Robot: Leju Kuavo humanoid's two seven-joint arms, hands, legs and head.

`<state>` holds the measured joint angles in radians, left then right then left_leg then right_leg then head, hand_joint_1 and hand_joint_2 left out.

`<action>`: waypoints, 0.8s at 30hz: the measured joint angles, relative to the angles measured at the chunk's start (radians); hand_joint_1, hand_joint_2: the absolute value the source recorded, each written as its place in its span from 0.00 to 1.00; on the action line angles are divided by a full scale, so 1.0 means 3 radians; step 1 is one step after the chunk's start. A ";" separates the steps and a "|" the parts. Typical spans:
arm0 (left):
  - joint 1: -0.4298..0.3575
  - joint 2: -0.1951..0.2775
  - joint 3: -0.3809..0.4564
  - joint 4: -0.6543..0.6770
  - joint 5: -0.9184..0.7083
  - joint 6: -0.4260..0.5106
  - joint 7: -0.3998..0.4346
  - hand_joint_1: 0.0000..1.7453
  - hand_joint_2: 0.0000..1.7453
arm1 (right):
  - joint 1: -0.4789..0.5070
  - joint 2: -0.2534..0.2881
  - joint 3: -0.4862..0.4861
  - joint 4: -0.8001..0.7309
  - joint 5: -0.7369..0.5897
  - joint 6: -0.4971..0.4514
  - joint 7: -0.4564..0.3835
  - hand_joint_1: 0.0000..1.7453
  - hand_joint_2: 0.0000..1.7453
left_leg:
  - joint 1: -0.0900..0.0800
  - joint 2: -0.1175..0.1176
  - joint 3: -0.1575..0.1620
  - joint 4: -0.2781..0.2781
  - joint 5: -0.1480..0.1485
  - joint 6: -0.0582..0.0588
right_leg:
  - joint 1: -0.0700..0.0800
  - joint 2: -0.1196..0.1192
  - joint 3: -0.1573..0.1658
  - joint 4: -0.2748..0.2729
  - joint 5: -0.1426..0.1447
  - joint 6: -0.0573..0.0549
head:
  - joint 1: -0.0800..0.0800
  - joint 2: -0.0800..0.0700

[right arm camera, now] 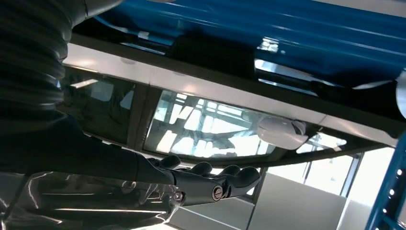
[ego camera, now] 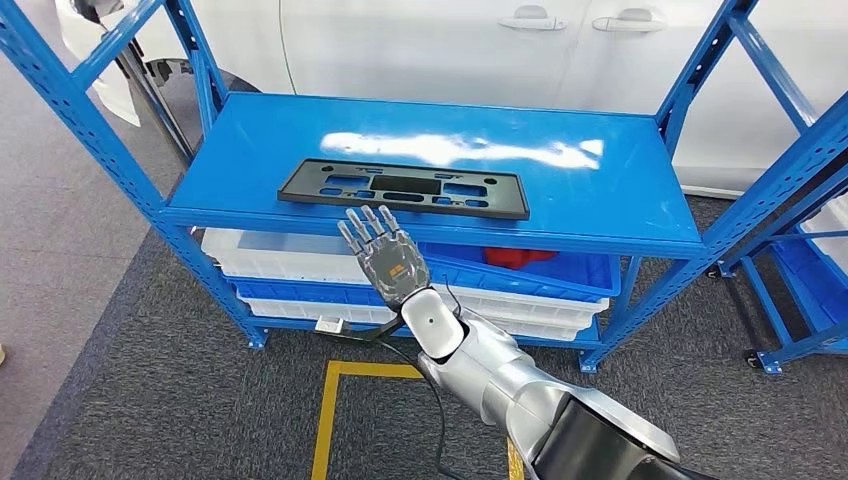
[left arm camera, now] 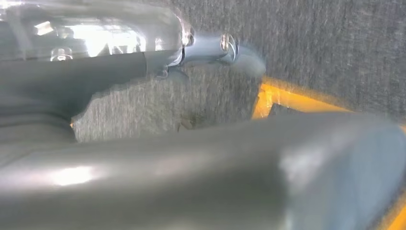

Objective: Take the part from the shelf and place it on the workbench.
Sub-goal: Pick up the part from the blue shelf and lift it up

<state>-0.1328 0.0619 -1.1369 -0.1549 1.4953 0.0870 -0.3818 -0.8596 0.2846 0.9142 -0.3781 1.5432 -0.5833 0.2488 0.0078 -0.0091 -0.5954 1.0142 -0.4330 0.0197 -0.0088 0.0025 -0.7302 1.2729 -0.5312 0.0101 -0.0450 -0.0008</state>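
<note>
Reaching up from the carpet point(ego camera: 150, 400), right hand point(ego camera: 385, 255) hovering just short of the shelf point(ego camera: 600, 215) edge, fingers point(ego camera: 365, 228) straight, spread apart and holding nothing; left hand point(left arm camera: 230, 50) hanging over the floor, state impossible to tell. Beyond the fingertips, flat black part point(ego camera: 400, 189) lying near the front lip of the top deck, thin and flush, so likely to slide back or tip off if pushed rather than pinched. Farther off, white car point(ego camera: 450, 50) close behind, risking a knock on any overshoot.

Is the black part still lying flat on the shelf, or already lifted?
Flat on the shelf. The black part lies on the blue shelf top; the right hand, fingers spread, is short of it, holding nothing.
</note>
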 joint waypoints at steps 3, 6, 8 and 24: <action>-0.0018 -0.0002 -0.0035 0.0001 0.0007 -0.0004 0.0000 0.00 0.00 | -0.0060 -0.0007 -0.0011 0.0114 -0.0025 0.0046 0.0079 0.00 1.00 | -0.0029 0.0003 0.0014 0.0012 -0.0024 -0.0014 | 0.0033 -0.0003 0.0294 -0.0659 0.0312 -0.0065 | 0.0000 0.0000; -0.0023 -0.0003 -0.0052 0.0003 0.0030 -0.0007 0.0000 0.00 0.00 | -0.0117 -0.0023 -0.0075 0.0198 -0.0106 0.0026 0.0111 0.00 1.00 | -0.0027 0.0004 0.0010 0.0009 -0.0031 -0.0053 | 0.0049 -0.0003 0.0356 -0.0825 0.0337 -0.0076 | 0.0000 0.0000; -0.0021 0.0001 -0.0065 0.0005 0.0043 -0.0007 0.0000 0.00 0.00 | -0.0153 -0.0034 -0.0153 0.0227 -0.0163 -0.0025 0.0103 0.00 1.00 | -0.0022 0.0006 0.0005 0.0030 -0.0061 -0.0086 | 0.0027 -0.0003 0.0383 -0.0862 0.0348 -0.0096 | 0.0000 0.0000; -0.0054 0.0009 -0.0157 0.0015 0.0061 -0.0001 0.0006 0.00 0.00 | -0.0323 0.0033 -0.0552 0.0252 -0.0285 -0.0307 -0.0134 0.00 1.00 | 0.0045 0.0005 -0.0044 -0.0001 0.0040 -0.0063 | 0.0005 0.0005 0.0431 -0.0752 0.0183 0.0024 | 0.0000 0.0000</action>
<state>-0.1491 0.0645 -1.1841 -0.1503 1.5137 0.0866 -0.3799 -0.9566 0.2944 0.7486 -0.3025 1.4578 -0.6754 0.2086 0.0213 -0.0077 -0.6088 1.0139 -0.4211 0.0007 -0.0072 0.0039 -0.6009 1.0473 -0.4762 0.0175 -0.0450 -0.0009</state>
